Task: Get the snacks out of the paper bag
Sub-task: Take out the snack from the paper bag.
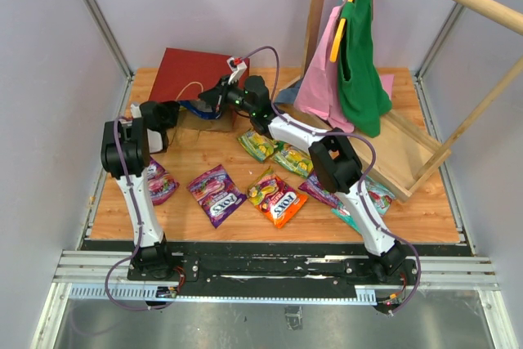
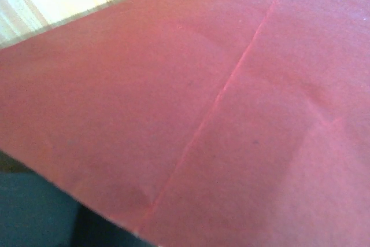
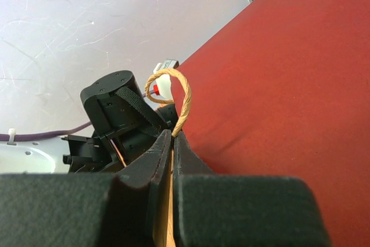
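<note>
The dark red paper bag lies on its side at the back left, its brown mouth facing the front. My right gripper is shut on the bag's twine handle; in the right wrist view its fingers pinch the twine. My left gripper is at the left of the bag's mouth. Its wrist view shows mostly red bag paper, with the jaws hidden. Several snacks lie in front: purple, orange, green. A blue packet shows at the mouth.
A pale wooden frame stands at the back right, with pink and green garments hanging from it. More packets lie by the left arm and right arm. Walls enclose the table.
</note>
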